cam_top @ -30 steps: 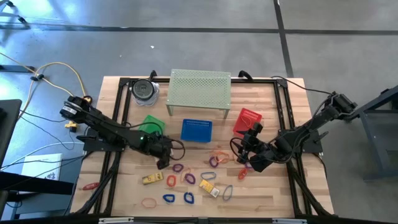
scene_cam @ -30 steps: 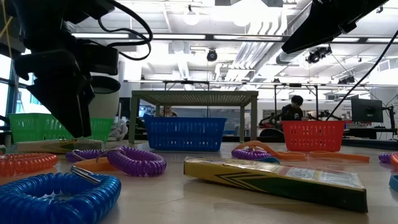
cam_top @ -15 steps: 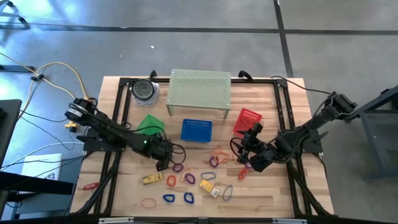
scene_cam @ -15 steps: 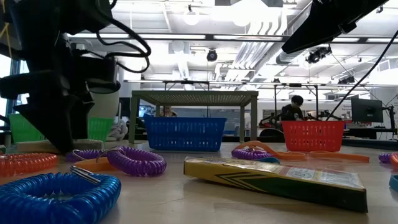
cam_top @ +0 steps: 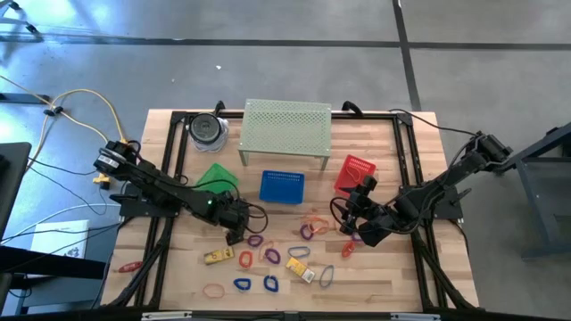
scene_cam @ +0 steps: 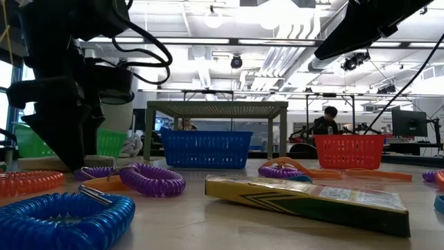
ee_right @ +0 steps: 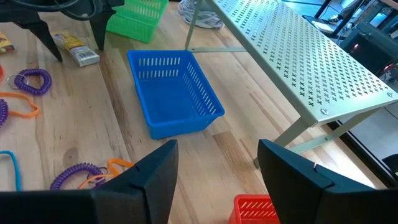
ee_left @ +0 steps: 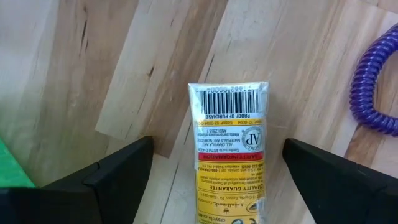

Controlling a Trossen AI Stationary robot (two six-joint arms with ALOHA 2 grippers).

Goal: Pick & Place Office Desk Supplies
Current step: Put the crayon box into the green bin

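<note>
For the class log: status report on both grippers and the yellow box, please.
Left gripper open, straddling yellow box, not gripping. Right gripper open, idle to the right of blue basket. Purple coil lies beside the box.

Yellow packet (ee_left: 229, 149), barcode label reading "PROOF OF PURCHASE", round "AP" seal (smaller print unreadable)

I've got bare wood either side of the yellow pack (ee_left: 229, 155) under my left gripper (ee_left: 211, 171), fingers spread wide with room to drop around it. A purple coil (ee_left: 376, 87) lies close on one side, the green basket (cam_top: 215, 177) close on the other. Right gripper (ee_right: 214, 174) hangs open above board to the right of the blue basket (ee_right: 173, 90); the perforated shelf (ee_right: 292, 59) blocks passage behind. Loose loops (cam_top: 268, 259) crowd the near middle of the table (cam_top: 428, 267), whose outer strips are free.
</note>
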